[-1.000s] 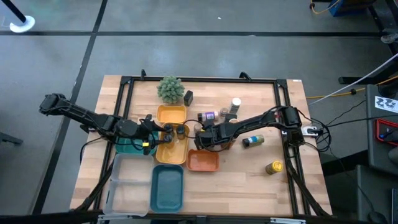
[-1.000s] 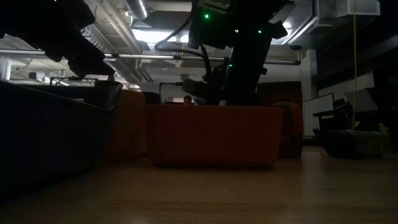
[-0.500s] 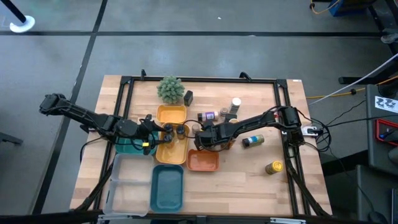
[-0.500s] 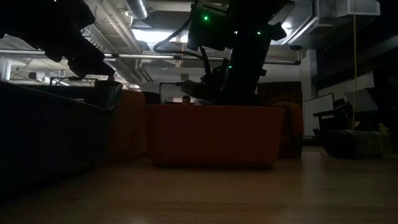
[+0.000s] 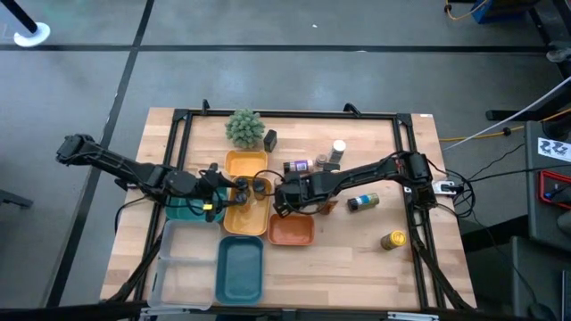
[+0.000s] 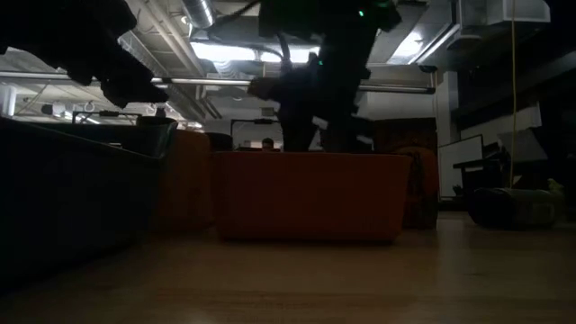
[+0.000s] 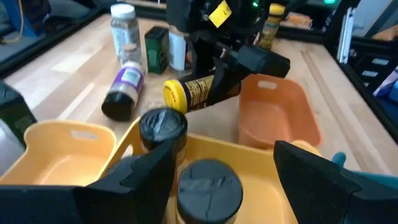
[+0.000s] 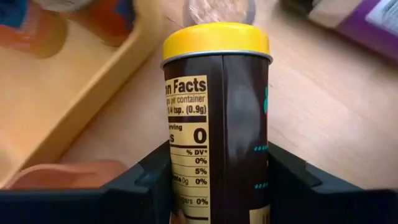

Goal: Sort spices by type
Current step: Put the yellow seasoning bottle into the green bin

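The yellow-capped spice jar (image 8: 214, 124) is held by the right gripper (image 5: 284, 198); its jaws are closed on the dark body of the jar from both sides, with the nutrition label facing the wrist camera. In the left wrist view this jar (image 7: 199, 93) is tilted almost flat, above the worktop (image 5: 357, 259), its yellow cap pointing toward the yellow tray (image 5: 234, 223). In the high view the held jar is near the middle of the worktop, just at 12 o'clock of the orange tray (image 5: 291, 232) and at 3 o'clock of the yellow tray.

Three dark-capped jars (image 7: 163, 127) stand upright inside the yellow tray, just beside one another. The left gripper (image 5: 217, 189) is at 9 o'clock of them, over the edge of the yellow tray; its jaws are wide apart and hold nothing.

At 1 o'clock of the held jar a purple-labelled jar (image 5: 297, 167) lies on its side on the worktop. Further at 2 o'clock a white-capped jar (image 5: 338, 149) stands upright. At 3 o'clock another jar (image 5: 362, 202) lies on its side, and a yellow-capped bottle (image 5: 393, 239) is at 4 o'clock, well apart. A small black box (image 5: 269, 139) stands at 11 o'clock, just beside the fuzzy green plant (image 5: 243, 127).

A teal tray (image 5: 241, 269) lies at 7 o'clock.
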Robot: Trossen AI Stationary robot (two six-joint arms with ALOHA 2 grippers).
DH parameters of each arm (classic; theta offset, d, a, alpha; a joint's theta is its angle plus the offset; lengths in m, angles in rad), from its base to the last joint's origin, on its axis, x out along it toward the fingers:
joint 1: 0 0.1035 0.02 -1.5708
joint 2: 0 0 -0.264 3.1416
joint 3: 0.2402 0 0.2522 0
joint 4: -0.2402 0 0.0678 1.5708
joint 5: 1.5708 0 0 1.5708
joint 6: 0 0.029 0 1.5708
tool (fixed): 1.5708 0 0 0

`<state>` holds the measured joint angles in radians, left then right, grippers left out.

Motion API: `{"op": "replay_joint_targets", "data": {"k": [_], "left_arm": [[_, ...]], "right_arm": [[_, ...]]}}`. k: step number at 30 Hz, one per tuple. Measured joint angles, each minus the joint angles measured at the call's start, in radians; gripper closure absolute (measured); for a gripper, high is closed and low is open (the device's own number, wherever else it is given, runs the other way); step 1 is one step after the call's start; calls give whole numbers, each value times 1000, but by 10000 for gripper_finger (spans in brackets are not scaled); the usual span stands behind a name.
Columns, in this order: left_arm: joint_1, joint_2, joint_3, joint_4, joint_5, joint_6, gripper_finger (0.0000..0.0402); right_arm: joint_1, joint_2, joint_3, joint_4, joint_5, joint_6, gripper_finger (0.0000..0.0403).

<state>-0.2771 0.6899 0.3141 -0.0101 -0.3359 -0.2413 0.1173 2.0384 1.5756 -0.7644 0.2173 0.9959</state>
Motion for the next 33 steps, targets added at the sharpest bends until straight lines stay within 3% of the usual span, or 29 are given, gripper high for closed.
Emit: {"op": "replay_joint_targets", "data": {"k": [10, 16, 22, 33], "left_arm": [[0, -73, 0, 2, 0, 43, 141], [0, -97, 0, 3, 0, 70, 141], [2, -122, 0, 5, -6, 91, 141], [30, -148, 0, 61, -11, 99, 141]], "right_arm": [[0, -2, 199, -211, 1, -63, 210], [1, -3, 300, -218, 27, -152, 217], [1, -3, 348, -109, 103, -285, 209], [0, -3, 349, 246, 106, -604, 209]]}}
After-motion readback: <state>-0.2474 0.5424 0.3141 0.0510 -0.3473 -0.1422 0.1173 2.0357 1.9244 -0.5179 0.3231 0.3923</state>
